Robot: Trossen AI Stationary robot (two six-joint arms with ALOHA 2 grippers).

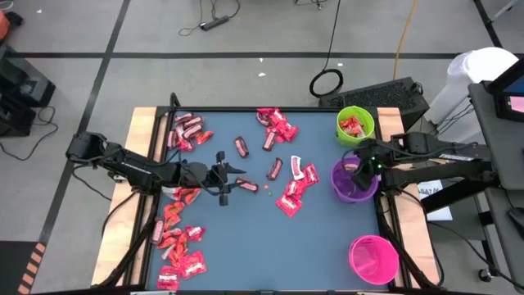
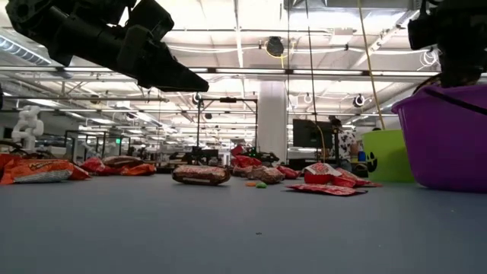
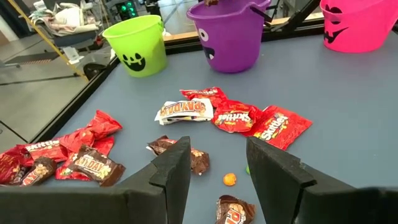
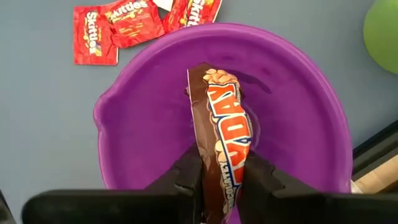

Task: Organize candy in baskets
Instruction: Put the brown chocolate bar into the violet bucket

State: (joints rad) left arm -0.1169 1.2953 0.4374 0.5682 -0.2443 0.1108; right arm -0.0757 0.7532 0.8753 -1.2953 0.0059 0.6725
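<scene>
Right claw [image 4: 221,177] hangs directly over the purple basket [image 4: 130,106], clamped on a brown candy bar [image 4: 221,121] with orange lettering. The bar is held roughly level between the fingers, its free end pointing sideways over the basket's mouth. Inside wall of the basket shows purple all round the bar; no other sweet seen in it from this angle.

Step in hand, as judged: drop this bar into the purple basket. To do it well, the claw should stay centred over the mouth, not drift toward the rim, and open only once the bar is below rim level, so it cannot tip out onto the desk [image 1: 246,238]. The wrapper is slick and may cling to one finger; a full opening is safer than a partial one.

Left claw [image 3: 217,165] hovers open above mid-desk, over a dark-wrapped sweet [image 3: 196,158] and two loose dots. Red packets [image 3: 264,124] lie scattered beyond it. Green basket [image 1: 355,124] already holds some red candy; pink basket [image 1: 373,259] looks empty.
</scene>
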